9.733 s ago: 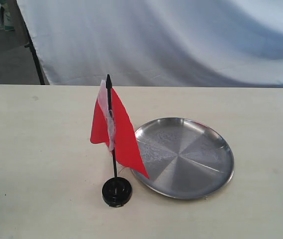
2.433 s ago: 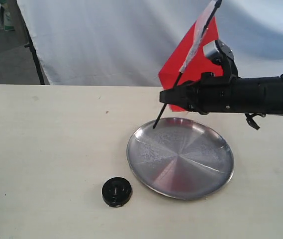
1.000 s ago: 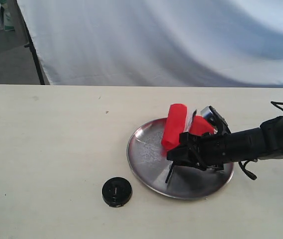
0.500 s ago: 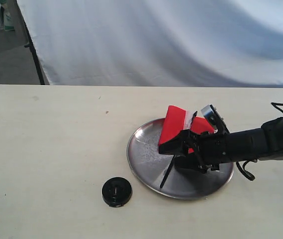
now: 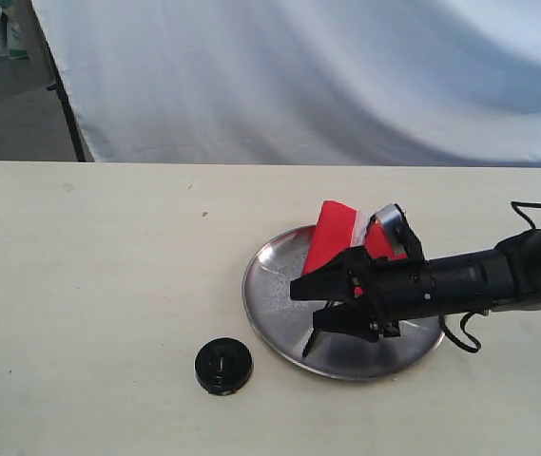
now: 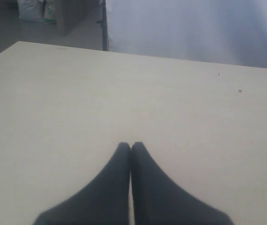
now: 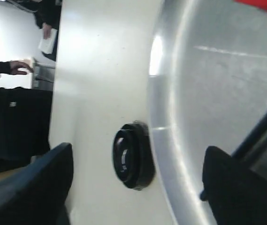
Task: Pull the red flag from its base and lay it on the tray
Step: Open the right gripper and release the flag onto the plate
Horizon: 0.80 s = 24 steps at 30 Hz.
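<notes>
Starting with the exterior view. Looking at a shiny tray (image 5: 272,285) on the pale table (image 5: 89,285), a little right of centre. Spotting the red flag (image 5: 333,236) down in the tray, off its stand, with the cloth bunched and folded toward the far side and the thin black pole (image 5: 312,340) slanting down toward the near rim. Reaching in low over the tray from the right: the right gripper (image 5: 308,309), spread wide, one finger above the other, holding nothing. Cannot tell whether either finger brushes the pole. Finding the base (image 5: 222,366) alone on the table, near the tray's near-left rim but apart from it. Behind all that, a white sheet (image 5: 299,76) hanging as a backdrop.

Over to the left wrist view. Showing the left gripper (image 6: 131,146) above bare table, pressed tight together tip to tip, with nothing between.

And on to the right wrist view. Catching the two dark fingers (image 7: 44,187) set far apart, with plenty of open space between them. Framed in that gap: the tray's bright rim and the black base just beside it on the table. Close to one finger, a dark bar of pole crossing the tray floor, and beyond it a sliver of red cloth. Too blurred to say whether pole and finger touch. Past the table edge, someone's hand (image 7: 18,66) in a dark sleeve.
</notes>
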### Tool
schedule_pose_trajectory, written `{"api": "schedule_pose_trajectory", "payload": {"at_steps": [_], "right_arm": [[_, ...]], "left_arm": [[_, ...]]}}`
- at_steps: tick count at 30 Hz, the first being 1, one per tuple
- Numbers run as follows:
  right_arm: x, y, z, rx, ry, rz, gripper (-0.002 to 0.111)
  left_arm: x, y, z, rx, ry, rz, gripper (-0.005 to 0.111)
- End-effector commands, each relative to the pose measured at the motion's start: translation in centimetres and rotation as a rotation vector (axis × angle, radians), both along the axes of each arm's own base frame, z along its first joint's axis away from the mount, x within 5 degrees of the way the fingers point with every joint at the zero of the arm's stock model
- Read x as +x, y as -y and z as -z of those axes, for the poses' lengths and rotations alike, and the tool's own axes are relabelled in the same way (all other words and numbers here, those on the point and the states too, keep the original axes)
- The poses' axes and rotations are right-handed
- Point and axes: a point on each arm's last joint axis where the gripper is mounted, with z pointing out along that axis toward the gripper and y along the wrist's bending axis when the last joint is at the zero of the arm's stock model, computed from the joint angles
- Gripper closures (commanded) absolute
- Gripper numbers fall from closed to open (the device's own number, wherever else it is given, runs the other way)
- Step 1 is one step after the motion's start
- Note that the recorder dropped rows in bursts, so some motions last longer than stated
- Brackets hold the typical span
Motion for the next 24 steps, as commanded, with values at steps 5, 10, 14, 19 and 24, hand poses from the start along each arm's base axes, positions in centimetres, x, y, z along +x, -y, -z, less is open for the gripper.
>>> {"api": "schedule_pose_trajectory", "payload": {"at_steps": [5,10,14,19,24], "right_arm": [[0.6,-0.3,-1.7,0.087,-0.010,-0.027,0.036],[0.6,-0.3,-3.1,0.096,0.031,-0.029,0.060],[0.6,-0.3,-5.2,0.107,0.095,-0.035,0.096],[0.2,-0.3,-8.6,0.123,0.208,-0.053,0.108],[-0.9,0.0,-11.7,0.134,0.328,-0.075,0.108]], "left_arm": [[0.0,0.0,0.0,0.002,-0.001,-0.002,0.107],[0.0,0.0,0.0,0.002,-0.001,-0.002,0.107],[0.0,0.0,0.0,0.002,-0.001,-0.002,0.107],[0.0,0.0,0.0,0.002,-0.001,-0.002,0.107],[0.0,0.0,0.0,0.002,-0.001,-0.002,0.107]]}}
